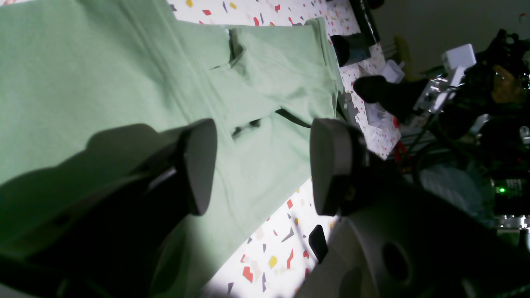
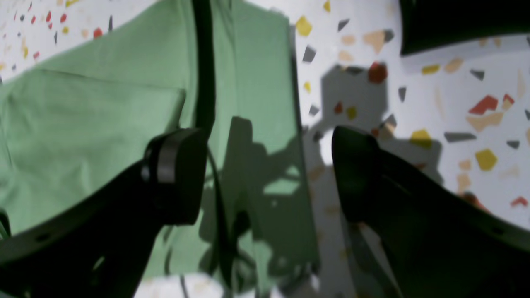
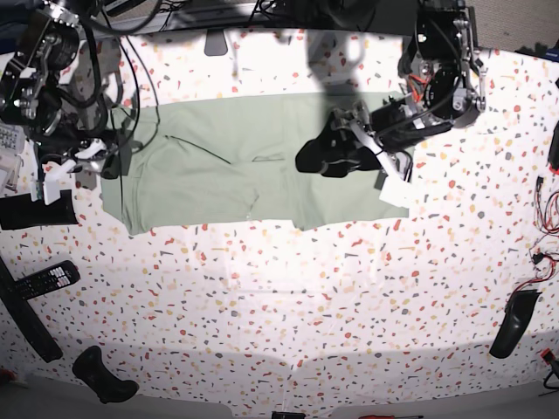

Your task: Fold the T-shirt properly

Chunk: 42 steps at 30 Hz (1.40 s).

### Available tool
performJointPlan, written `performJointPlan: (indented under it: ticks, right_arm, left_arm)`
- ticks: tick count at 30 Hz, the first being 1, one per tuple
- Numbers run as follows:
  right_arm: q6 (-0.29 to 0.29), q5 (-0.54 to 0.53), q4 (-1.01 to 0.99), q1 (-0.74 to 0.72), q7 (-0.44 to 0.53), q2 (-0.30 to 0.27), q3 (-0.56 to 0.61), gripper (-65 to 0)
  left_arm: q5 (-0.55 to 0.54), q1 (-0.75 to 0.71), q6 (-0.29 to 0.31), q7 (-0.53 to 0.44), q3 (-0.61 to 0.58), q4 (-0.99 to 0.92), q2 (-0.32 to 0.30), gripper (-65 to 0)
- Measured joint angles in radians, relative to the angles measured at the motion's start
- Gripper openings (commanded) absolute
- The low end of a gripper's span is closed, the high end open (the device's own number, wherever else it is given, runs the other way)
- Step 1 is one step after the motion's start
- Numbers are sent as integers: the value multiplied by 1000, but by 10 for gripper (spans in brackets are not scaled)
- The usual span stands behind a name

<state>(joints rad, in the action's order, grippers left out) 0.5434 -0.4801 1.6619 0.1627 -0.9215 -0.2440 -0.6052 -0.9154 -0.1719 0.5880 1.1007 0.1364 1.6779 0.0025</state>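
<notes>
The T-shirt (image 3: pixel 262 161) lies flat across the far half of the speckled table (image 3: pixel 288 305), already narrowed into a wide band, so I'd guess the long folds are done. Fabric is pale sage green, plain, with a few creases mid-panel and one corner poking out at the base view's lower right. The left gripper (image 1: pixel 263 165) hangs over that end, jaws apart, holding nothing. The right gripper (image 2: pixel 269 174) straddles the opposite edge, jaws wide apart and empty, probably lining up a grab.

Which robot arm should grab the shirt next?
Probably right. Its end effector hangs open right over the T-shirt's side edge. The left end effector is open too, but holding still over the shirt.
</notes>
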Motion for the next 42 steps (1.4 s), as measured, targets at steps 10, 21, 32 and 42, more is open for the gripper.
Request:
performJointPlan:
  ticks: [10, 21, 32, 42]
  right_arm:
    - [111, -68, -237, -47, 60, -5, -5, -197]
    - [146, -260, -240, -43, -84, -5, -2, -197]
    - [145, -436, -243, -40, -154, 0, 0, -197]
    - [145, -466, -243, -41, -225, 0, 0, -197]
  left_arm:
    - [0, 0, 0, 2, 0, 0, 0, -319]
    - [0, 0, 0, 2, 0, 0, 0, -319]
    - [0, 0, 0, 2, 0, 0, 0, -319]
    - [0, 0, 0, 2, 0, 0, 0, -319]
